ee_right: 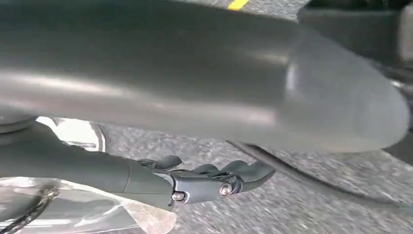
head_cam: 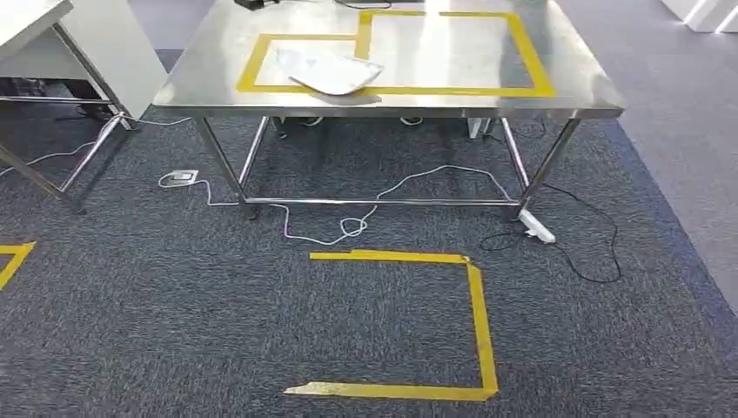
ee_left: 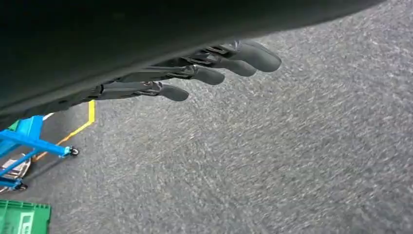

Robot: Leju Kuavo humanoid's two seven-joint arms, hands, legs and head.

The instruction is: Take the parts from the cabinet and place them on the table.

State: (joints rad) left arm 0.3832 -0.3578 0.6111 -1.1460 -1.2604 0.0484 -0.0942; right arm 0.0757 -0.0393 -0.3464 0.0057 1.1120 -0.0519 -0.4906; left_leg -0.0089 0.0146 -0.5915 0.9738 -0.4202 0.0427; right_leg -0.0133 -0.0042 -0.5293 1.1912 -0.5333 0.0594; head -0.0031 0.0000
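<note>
A stainless steel table (head_cam: 566, 87) stood ahead of us at 12 o'clock on dark grey carpet (head_cam: 130, 331). Yellow tape (head_cam: 531, 65) marked two joined boxes on its top. A clear bag (head_cam: 331, 71), holding a part too blurred to make out, lay in the smaller box, at 9 o'clock from the larger one and overlapping the tape on its near edge.

On the floor at 6 o'clock from the table, more yellow floor tape (head_cam: 479, 322) outlined an open-sided square. White cables (head_cam: 348, 228) trailed under the table, and a white power strip (head_cam: 538, 230) lay beside the leg at its 4 o'clock corner.

In the left wrist view, our left hand (ee_left: 195, 73) hung above the carpet with its dark fingers stretched out, slightly apart, holding nothing. A blue trolley (ee_left: 29, 139) and a green crate (ee_left: 22, 217) stood well apart from it.

In the right wrist view, our right hand (ee_right: 195, 183) had its fingers stretched out over the carpet, holding nothing, with clear plastic by the wrist.
</note>
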